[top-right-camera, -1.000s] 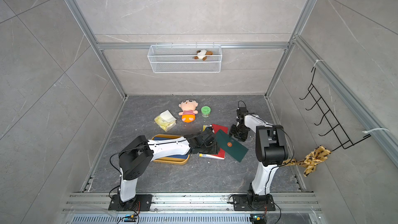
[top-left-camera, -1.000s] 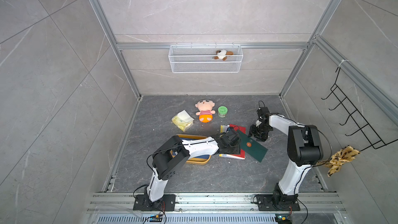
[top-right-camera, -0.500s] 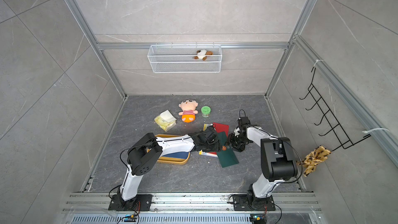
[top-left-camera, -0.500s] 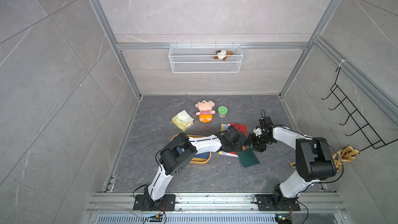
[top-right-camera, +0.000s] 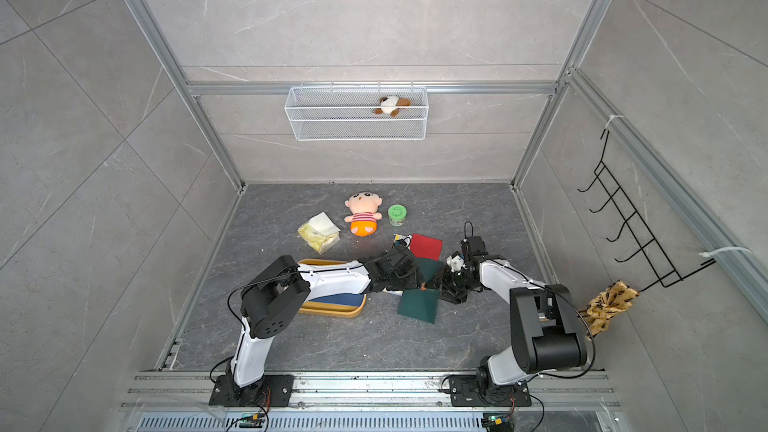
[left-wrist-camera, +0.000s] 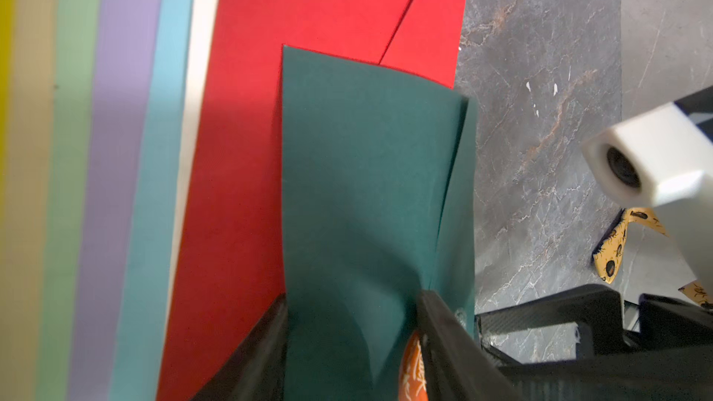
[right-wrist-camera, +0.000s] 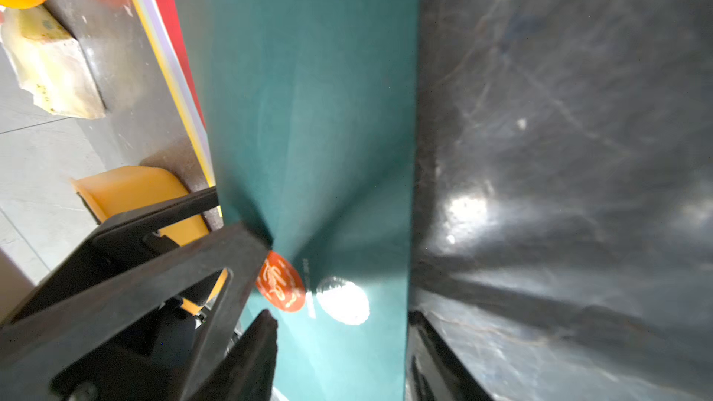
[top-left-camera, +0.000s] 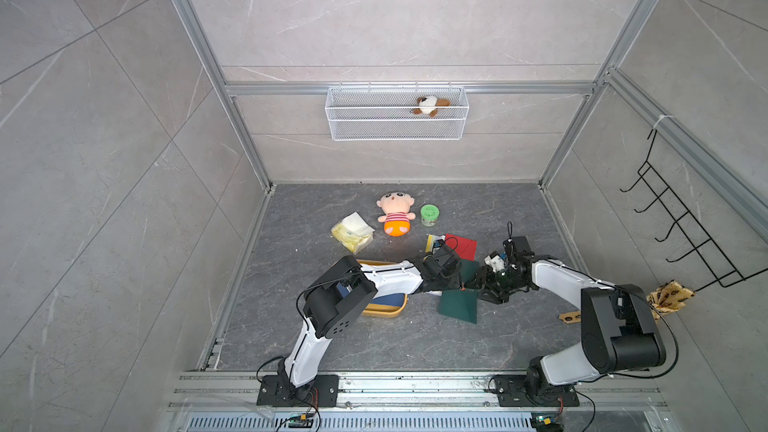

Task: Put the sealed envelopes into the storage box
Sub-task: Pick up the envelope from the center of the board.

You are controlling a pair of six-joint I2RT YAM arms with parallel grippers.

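bowing green envelope [top-left-camera: 459,305], orange seal [right-wrist-camera: 280,286], squeezed in left pincer [left-wrist-camera: 353,297], right pincer [right-wrist-camera: 339,316] astride it, grip unclear

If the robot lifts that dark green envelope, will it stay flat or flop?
Probably floppy: the green envelope bows inside the left gripper. Likely light: thin paper, one end sagging toward the floor. Glare on its face hints it could slip.
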